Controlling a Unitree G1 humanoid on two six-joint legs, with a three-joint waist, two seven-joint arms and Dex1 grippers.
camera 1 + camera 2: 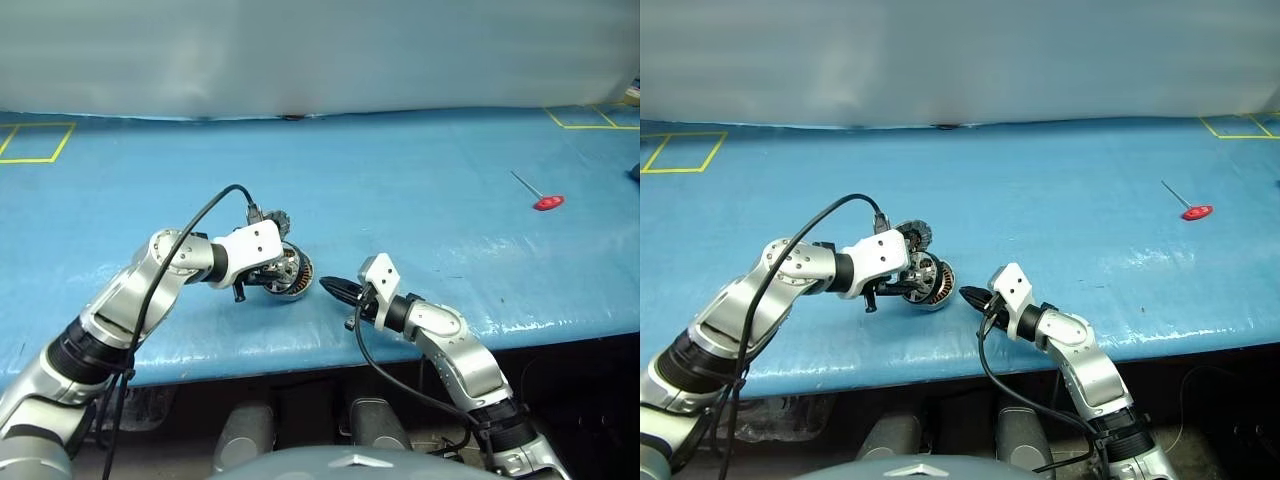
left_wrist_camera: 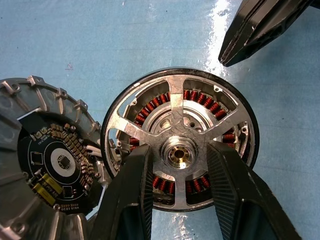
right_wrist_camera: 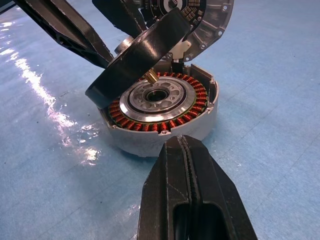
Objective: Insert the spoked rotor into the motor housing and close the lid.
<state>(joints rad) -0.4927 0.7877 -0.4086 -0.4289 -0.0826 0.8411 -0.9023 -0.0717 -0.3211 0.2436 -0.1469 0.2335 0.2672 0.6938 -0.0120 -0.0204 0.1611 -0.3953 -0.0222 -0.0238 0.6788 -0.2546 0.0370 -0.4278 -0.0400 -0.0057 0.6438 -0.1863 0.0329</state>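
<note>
Left hand (image 2: 175, 187) grips the rotor (image 3: 137, 55) by its hub, tilted, one edge on the housing (image 3: 160, 117); right hand (image 3: 187, 165) clenched empty just beside the housing.

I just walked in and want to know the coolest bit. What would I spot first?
The left gripper holds the rotor tilted over the housing, whose copper windings show on the blue table. The lid stands open beside it, showing its dark inner face. The right gripper, shut, points at the housing, and a red-handled tool lies far off to the right.
</note>
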